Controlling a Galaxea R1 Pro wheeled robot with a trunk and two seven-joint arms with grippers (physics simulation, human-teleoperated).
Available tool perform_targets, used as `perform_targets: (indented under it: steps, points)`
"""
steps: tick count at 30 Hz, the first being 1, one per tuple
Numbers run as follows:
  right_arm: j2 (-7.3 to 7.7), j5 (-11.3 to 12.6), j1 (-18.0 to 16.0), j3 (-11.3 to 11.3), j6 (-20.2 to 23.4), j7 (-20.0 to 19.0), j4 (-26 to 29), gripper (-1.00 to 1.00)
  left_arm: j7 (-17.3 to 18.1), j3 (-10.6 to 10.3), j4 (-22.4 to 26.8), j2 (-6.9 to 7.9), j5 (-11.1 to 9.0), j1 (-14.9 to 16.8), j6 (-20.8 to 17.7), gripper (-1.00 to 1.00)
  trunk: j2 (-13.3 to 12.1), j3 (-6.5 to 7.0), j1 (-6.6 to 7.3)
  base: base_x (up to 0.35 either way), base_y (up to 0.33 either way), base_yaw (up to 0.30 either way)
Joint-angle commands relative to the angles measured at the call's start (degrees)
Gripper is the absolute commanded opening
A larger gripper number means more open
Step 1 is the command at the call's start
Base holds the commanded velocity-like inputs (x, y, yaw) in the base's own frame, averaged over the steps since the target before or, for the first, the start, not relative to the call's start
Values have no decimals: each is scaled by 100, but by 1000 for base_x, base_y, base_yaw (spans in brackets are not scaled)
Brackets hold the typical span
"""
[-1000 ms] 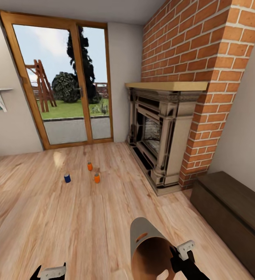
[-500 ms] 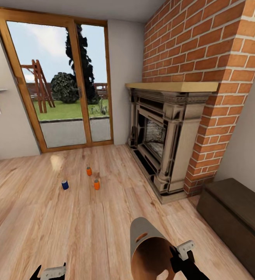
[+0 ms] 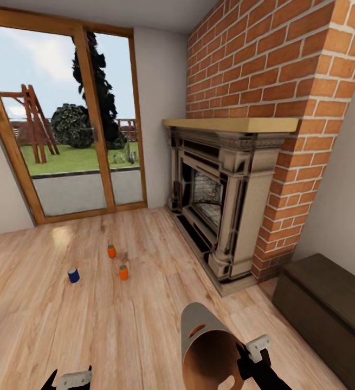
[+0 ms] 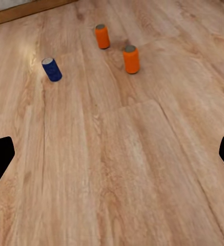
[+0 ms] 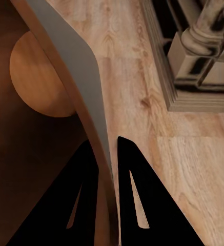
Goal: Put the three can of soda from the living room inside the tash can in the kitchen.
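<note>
Three cans of soda stand upright on the plank floor of the living room: a blue one (image 3: pixel 73 275) and two orange ones (image 3: pixel 111 251) (image 3: pixel 123 272). They lie ahead of me and to the left, well out of reach. The left wrist view looks down on the blue can (image 4: pixel 52 69) and both orange cans (image 4: pixel 102 36) (image 4: pixel 131 59) beyond my left gripper (image 4: pixel 112 156), which is open and empty. My right gripper (image 3: pixel 243 358) is shut on the rim of the trash can (image 3: pixel 204 341), tilted with its brown inside facing me. The fingers (image 5: pixel 86 174) pinch its grey wall (image 5: pixel 65 56).
An ornate fireplace (image 3: pixel 220 200) under a wooden mantel juts from the red brick chimney wall (image 3: pixel 264 70) on the right. A dark low bench (image 3: pixel 329 309) stands at the near right. Wood-framed glass doors (image 3: pixel 74 141) close the far wall.
The whole view has shifted: the cans and the fireplace sit lower and larger in the picture, so the camera has moved closer. Both grippers and the trash can keep their places.
</note>
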State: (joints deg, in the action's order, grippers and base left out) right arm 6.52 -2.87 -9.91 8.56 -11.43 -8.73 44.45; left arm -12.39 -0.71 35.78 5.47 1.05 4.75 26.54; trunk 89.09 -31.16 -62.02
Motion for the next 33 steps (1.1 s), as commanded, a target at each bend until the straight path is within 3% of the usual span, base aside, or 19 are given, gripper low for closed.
perform_targets:
  steps: [1,33]
  points:
    - [-1,20,-2,-3,1,-33,11,-100,0,0,-1,-1,0,0,0,100,0,4,0,321,92,-75]
    - [7,15,-2,-11,1,-32,11,-100,0,-2,-2,-2,0,0,0,100,0,10,0,321,91,-6]
